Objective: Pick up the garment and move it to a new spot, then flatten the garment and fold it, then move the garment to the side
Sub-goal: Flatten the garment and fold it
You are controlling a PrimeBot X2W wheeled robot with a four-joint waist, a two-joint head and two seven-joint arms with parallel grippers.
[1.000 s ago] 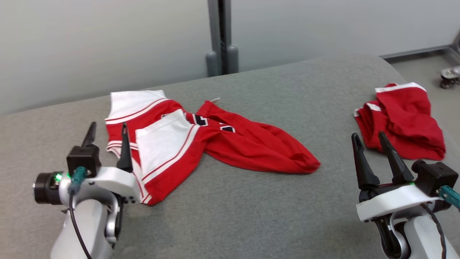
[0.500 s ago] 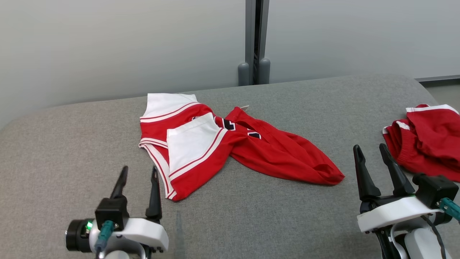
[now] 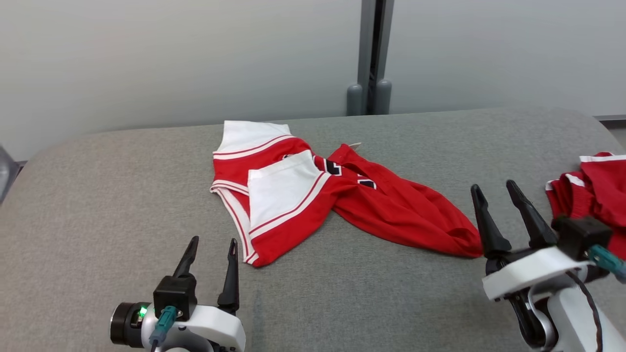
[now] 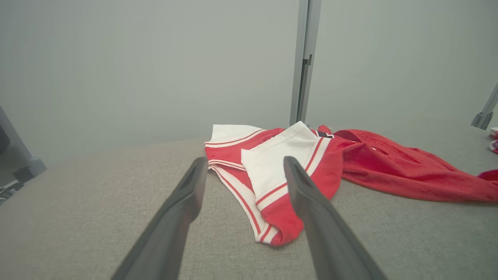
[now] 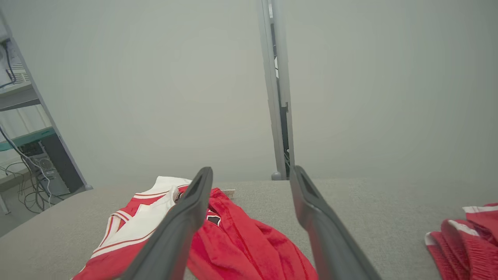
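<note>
Both jaws apart, empty. Sprawled left-to-right across table: garment, white-trimmed near corner just right of left jaws, red tail end beside right jaws.

This looks like a robotics laboratory or a test room. Plain pale grey partition panels, joined by a grey metal post, stand behind a wide table covered in grey felt. To one side, a metal shelf rack holds a dark computer-like box and loose cables.
</note>
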